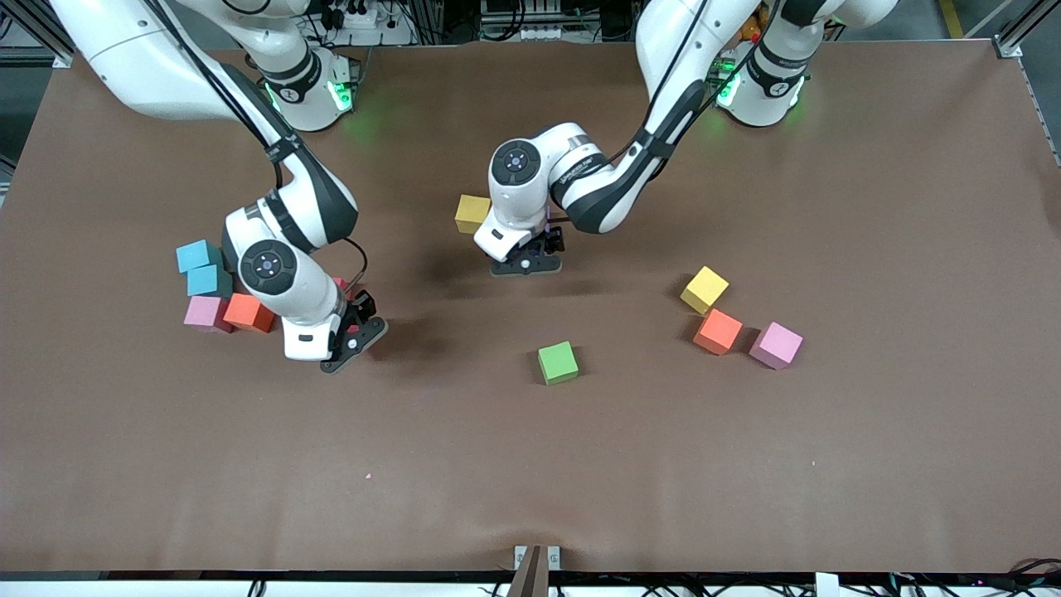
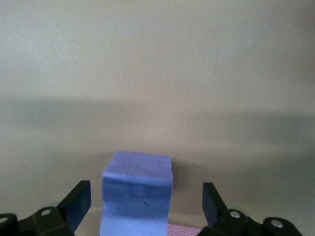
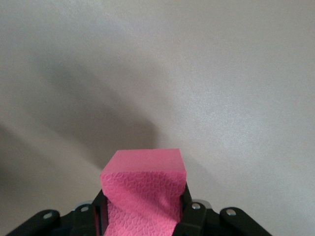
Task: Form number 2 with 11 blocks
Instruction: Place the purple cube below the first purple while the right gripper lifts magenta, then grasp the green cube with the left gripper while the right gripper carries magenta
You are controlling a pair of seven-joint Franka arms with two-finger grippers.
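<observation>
- Right gripper (image 1: 355,336): low over the table at the right arm's end, clamped on a red block (image 3: 143,191); the fingers (image 3: 189,216) press both of its sides.
- Left gripper (image 1: 527,261): low over mid-table, jaws spread, with a purple block (image 2: 138,196) standing between them and gaps on both sides; a pinkish textured surface shows just beside that block's base.
- Yellow block (image 1: 472,213): on the table, at about 10 o'clock from the left gripper, close by it.
- Green block (image 1: 558,362): alone, at 5 o'clock from the left gripper, nearer the front camera.
- Toward the left arm's end: a second yellow block (image 1: 704,289), an orange block (image 1: 718,331) and a pink block (image 1: 776,345), in a loose diagonal row.
- By the right arm: two cyan cubes (image 1: 203,267), with a pink block (image 1: 207,314) and an orange block (image 1: 248,313) at their 6 o'clock.
- The number 2: no full digit is assembled yet; its first blocks stand together at the left gripper.
</observation>
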